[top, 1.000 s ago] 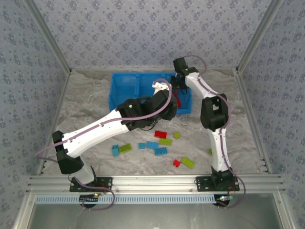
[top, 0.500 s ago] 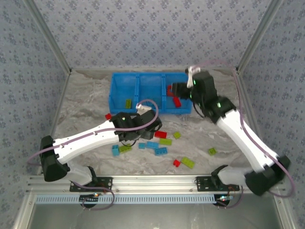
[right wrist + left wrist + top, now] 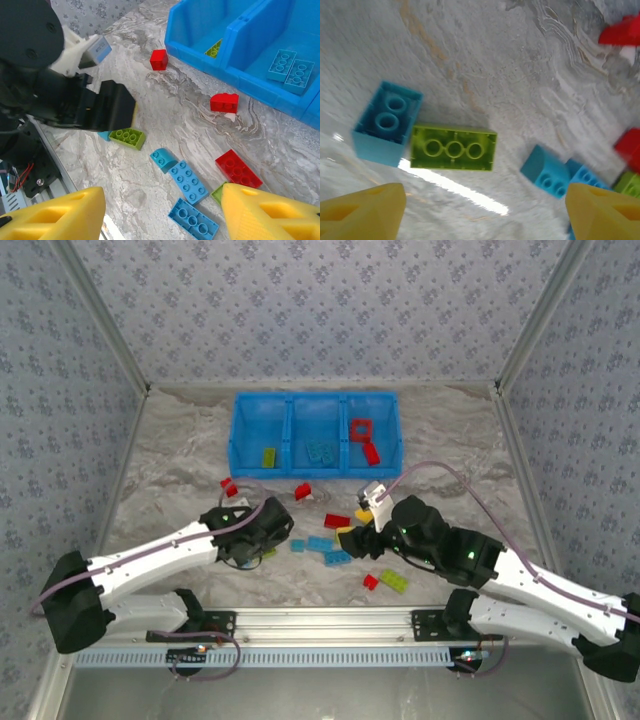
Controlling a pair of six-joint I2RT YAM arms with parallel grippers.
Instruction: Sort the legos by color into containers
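Legos (image 3: 320, 543) scattered on tabletop (image 3: 180, 460) near blue bin (image 3: 238, 435). Lime brick (image 3: 452, 148) just ahead of left fingers (image 3: 367, 210), centred between them, long axis running finger to finger. Left fingers spread, empty; right fingers (image 3: 265, 212) spread too, farther off.

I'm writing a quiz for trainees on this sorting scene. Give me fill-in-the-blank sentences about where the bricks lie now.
The lone brick in the left compartment of the blue bin is lime ____. The red frame lies in the ____ compartment. In the left wrist view, the lime brick has a neighbour coloured light ____. The left gripper over them has its jaws ____.
Missing words: green; right; blue; open.
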